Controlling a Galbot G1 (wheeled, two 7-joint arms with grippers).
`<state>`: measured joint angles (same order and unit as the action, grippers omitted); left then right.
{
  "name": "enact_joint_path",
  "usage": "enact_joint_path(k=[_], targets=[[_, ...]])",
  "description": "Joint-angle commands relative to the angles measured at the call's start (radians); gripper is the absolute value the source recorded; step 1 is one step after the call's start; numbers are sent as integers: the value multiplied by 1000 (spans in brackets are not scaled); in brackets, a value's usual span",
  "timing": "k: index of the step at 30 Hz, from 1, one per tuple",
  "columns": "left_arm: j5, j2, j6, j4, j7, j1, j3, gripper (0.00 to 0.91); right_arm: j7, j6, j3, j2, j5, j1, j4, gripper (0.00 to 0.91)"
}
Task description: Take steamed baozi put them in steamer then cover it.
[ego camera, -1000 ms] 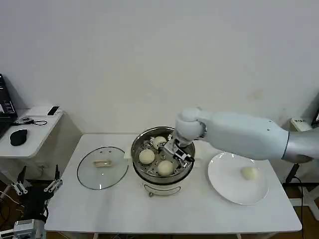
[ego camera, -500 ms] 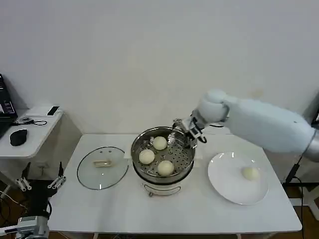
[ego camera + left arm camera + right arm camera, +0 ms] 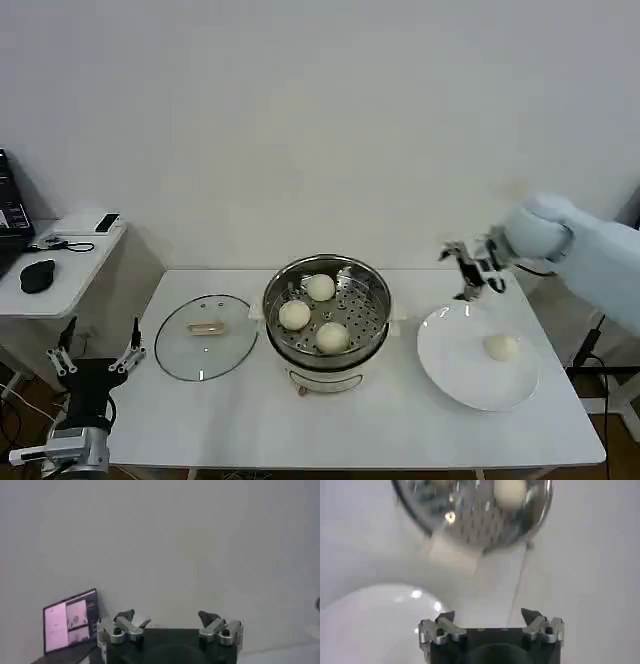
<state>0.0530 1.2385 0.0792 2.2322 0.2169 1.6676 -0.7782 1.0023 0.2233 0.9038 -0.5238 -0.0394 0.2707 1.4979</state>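
Lying flat, cover (image 3: 205,336) handle (image 3: 205,327) runs left-right.

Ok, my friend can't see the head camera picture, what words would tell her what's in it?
Three steamed baozi sit in the steamer mid-table; a fourth waits on the white plate, where the open right pincer hovers. The cover lies beside the steamer.

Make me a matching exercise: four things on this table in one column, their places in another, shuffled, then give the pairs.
Things:
1. glass lid
2. three buns
3. lone bun
4. right gripper

Places:
A. on the white plate
B. in the air above the plate's far edge, jaws open
C. flat on the table, left of the steamer
D. on the perforated tray in the steamer

Pairs: 1-C, 2-D, 3-A, 4-B
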Motion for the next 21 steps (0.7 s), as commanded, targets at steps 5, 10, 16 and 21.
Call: enact_joint_path(k=[5,10,16,21], targets=[[-8,-23,12,-17,-3,-22,24,907,-5,-52,-398,196,-110,-517,-89,907],[-12,-21,12,-19,-4,-17,28,907,8,-109,-474,138,-166,-604,-190,907],[-14,-12,10,-26,-2,-10,28,907,2,-102,-458,68,-172,-585,-267,907],[-17,-7,8,-24,-1,-3,21,907,7,-102,-441,23,-185,-571,-301,907]])
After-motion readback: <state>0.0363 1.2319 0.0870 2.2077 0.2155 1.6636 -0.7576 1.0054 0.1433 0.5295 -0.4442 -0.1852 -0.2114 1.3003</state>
